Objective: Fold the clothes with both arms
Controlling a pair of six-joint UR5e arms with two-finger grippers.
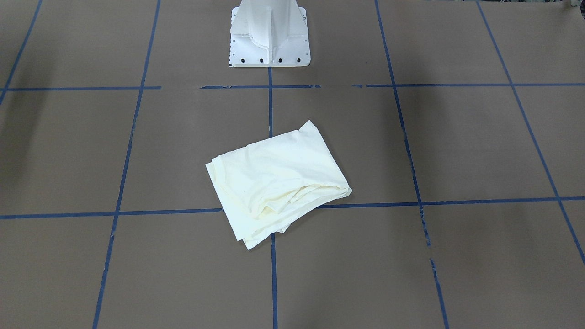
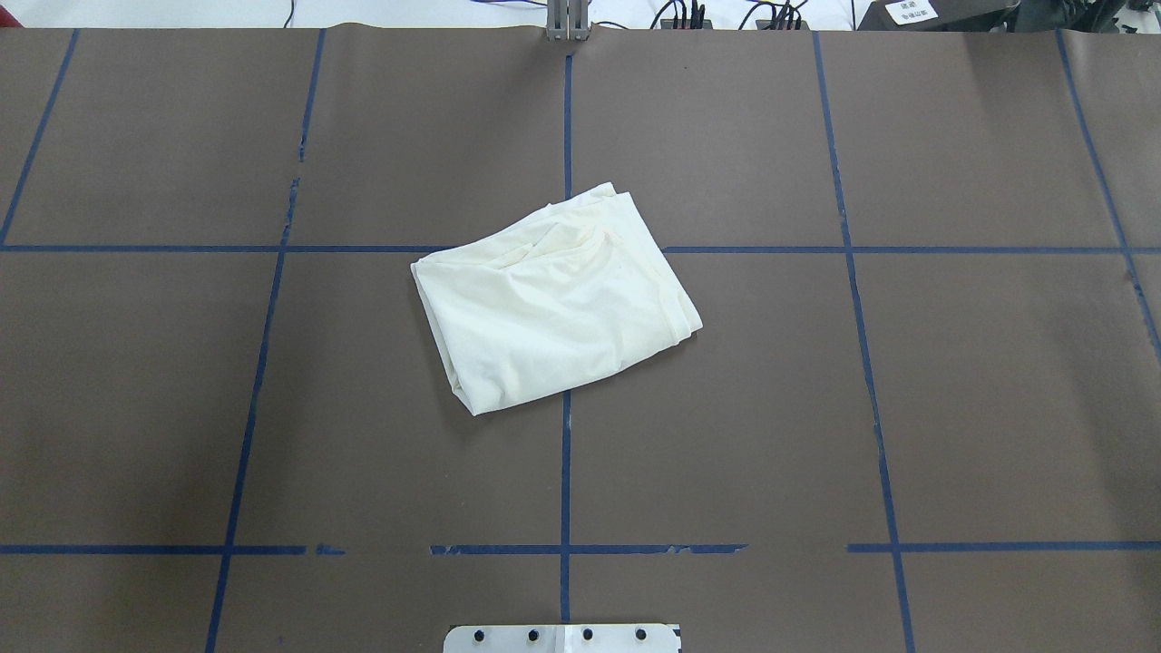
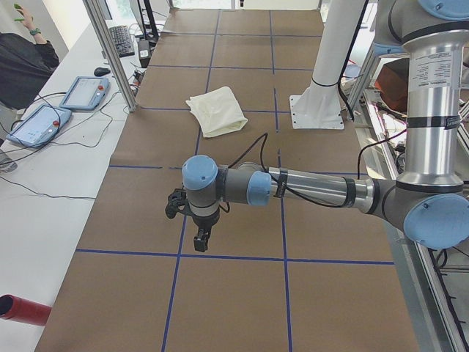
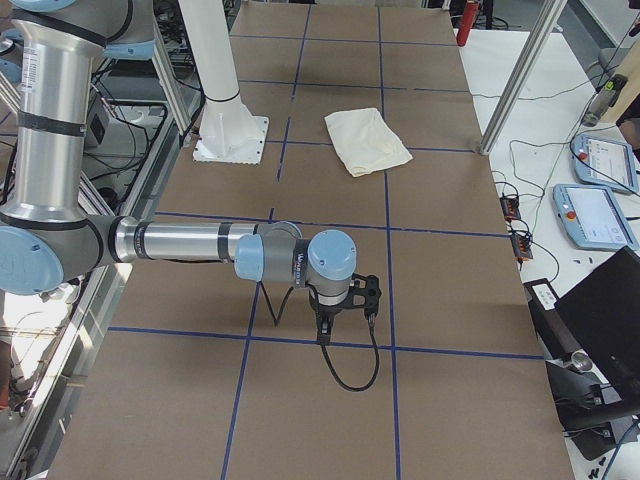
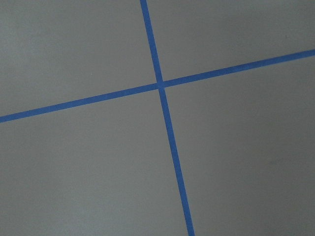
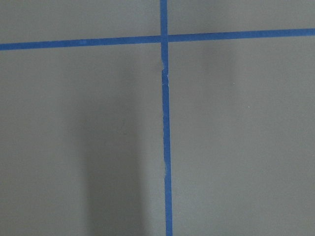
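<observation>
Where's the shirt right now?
Overhead view: the folded shirt lies mid-table, straddling the centre tape line, ahead of the white base plate.

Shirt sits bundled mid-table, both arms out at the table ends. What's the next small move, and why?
Probably bring the left gripper in toward the shirt: the fold's edge farthest from the robot shows loose, uneven layers, and the right gripper is equally far off.
</observation>
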